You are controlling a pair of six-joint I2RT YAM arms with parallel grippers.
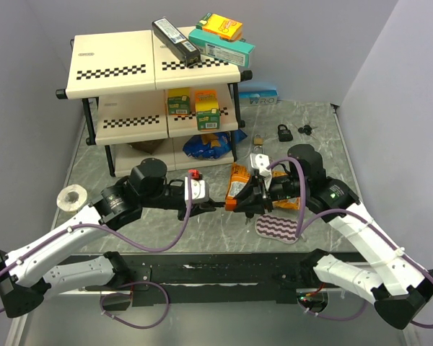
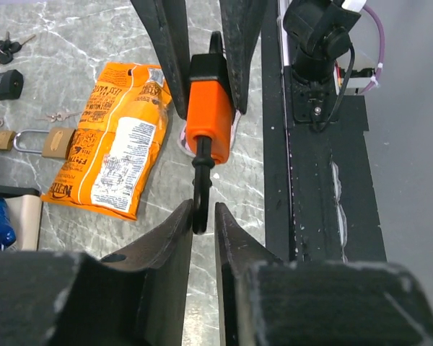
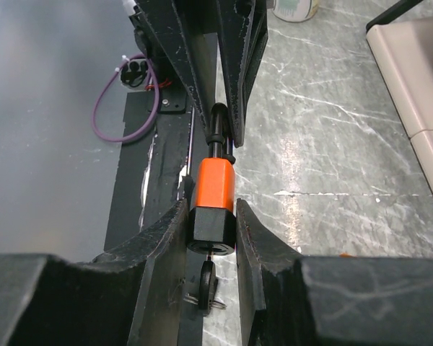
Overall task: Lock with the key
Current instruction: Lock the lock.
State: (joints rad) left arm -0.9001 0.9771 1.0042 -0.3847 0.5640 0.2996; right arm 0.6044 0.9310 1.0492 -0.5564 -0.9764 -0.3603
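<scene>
Our right gripper (image 3: 213, 216) clamps the orange padlock (image 3: 215, 189), the left gripper (image 2: 202, 213) is closing around its shackle (image 2: 200, 189). The key (image 3: 206, 278) seems already inserted, so we think turning remains.

a cream shelf rack (image 1: 115, 72) with checkered trim fills the far left corner of the marble table (image 1: 328, 137). on top of it lie a black box (image 1: 175, 41), a teal box (image 1: 221, 45) and, on that, a yellow-orange box (image 1: 220, 27). two green-and-yellow boxes (image 1: 178, 101) sit on the middle shelf, with a blue bag (image 1: 208, 145) below. an orange snack bag (image 2: 119, 144) lies mid-table, a wavy-striped mat (image 1: 280, 229) toward the near edge, a tape roll (image 1: 75, 197) by the left edge, and a small black padlock (image 1: 283, 131) toward the far right corner
</scene>
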